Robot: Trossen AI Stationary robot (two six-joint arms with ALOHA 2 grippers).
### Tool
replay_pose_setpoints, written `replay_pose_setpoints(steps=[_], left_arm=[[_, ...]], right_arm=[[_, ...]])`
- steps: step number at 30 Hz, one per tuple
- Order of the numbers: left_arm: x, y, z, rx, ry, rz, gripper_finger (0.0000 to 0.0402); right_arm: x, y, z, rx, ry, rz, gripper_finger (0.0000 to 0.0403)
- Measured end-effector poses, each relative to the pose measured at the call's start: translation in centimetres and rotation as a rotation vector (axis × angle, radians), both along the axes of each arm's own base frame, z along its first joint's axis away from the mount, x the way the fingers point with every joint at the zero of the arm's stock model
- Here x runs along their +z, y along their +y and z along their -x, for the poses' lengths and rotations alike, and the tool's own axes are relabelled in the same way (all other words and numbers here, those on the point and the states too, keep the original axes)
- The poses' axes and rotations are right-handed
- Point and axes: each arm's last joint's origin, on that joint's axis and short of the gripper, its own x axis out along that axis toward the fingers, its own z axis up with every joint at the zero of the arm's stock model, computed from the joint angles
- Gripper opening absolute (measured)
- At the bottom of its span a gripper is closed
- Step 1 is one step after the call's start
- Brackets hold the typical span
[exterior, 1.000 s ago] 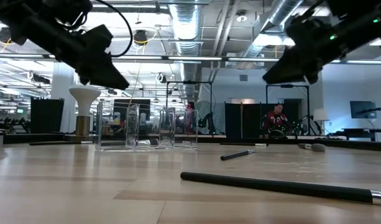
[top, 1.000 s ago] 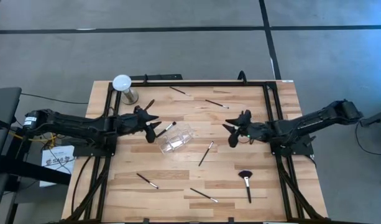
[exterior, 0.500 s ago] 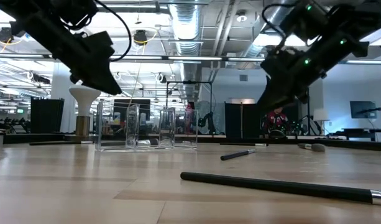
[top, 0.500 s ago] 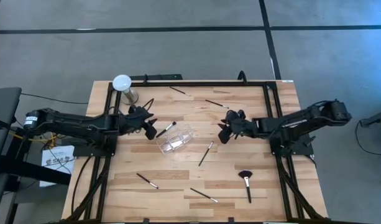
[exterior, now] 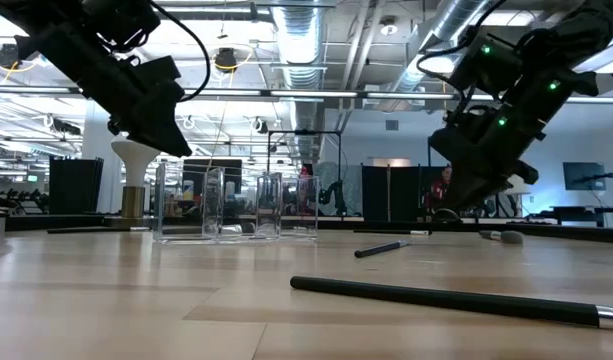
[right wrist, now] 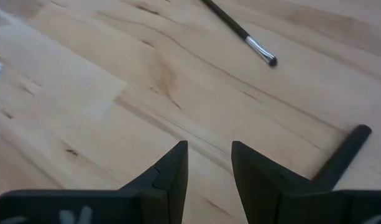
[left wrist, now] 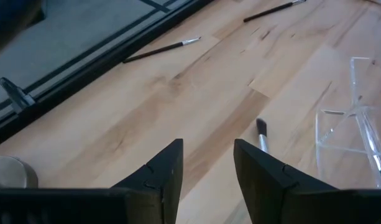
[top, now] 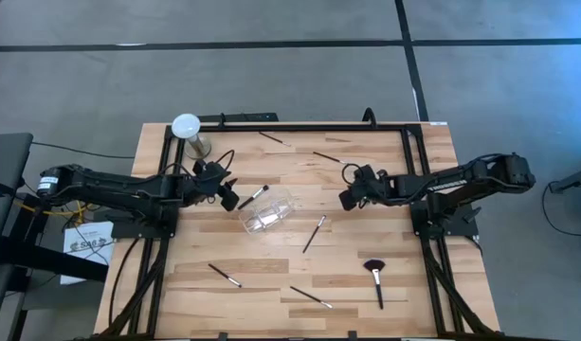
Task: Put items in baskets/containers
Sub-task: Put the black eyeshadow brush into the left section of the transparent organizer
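Note:
The clear container (top: 268,210) rests on the table's middle and shows again in the low view (exterior: 236,205) and the left wrist view (left wrist: 358,143). Thin brushes lie flat around it: one beside it (top: 255,196), two near the far edge (top: 271,138) (top: 326,157), one to its right (top: 315,233), and two near the front (top: 224,275) (top: 311,296). The black fan brush (top: 375,279) lies front right. My left gripper (top: 224,189) hovers open just left of the container, with a brush tip (left wrist: 261,134) ahead of its fingers. My right gripper (top: 352,194) hangs open low over bare wood, right of the container.
A white-domed stand (top: 188,133) with a metal base stands at the far left corner. A black frame rail (top: 290,125) runs round the table. A thin brush's long handle (exterior: 446,298) lies across the front of the low view. Bare wood lies between the container and my right gripper.
My right gripper has moved a little over the table, come down closer to the wood, and turned at the wrist. My left gripper has shifted slightly toward the left edge. The brushes and the container have stayed where they were.

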Motion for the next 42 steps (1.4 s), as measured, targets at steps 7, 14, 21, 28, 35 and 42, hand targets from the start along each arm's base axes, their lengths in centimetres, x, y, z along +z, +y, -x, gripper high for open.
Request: replay_pose_setpoints(steps=[7,14,21,28,35,42], left_arm=[[0.0,0.0,0.0,0.0,0.002,0.0,0.014],[0.0,0.1,0.1,0.019,0.002,-0.011,0.014],[-0.1,0.0,0.0,0.001,0.005,0.004,0.014],[-0.5,0.0,0.5,0.006,0.067,0.002,0.014],[-0.6,1.0,0.9,0.14,0.067,-0.001,0.014],[-1.4,2.6,2.1,0.26,0.122,0.113,0.014]], right_arm=[[0.2,0.2,-0.3,-0.005,-0.048,-0.005,0.0116],[-0.1,0.3,0.2,-0.053,-0.014,-0.035,0.0116],[-0.2,0.5,0.2,-0.052,-0.023,-0.063,0.0116],[-0.4,0.5,0.5,-0.054,0.007,-0.097,0.0116],[-0.2,-0.4,0.5,-0.066,0.028,0.004,0.0116],[0.4,-3.2,0.1,-0.048,-0.035,0.006,0.0116]])
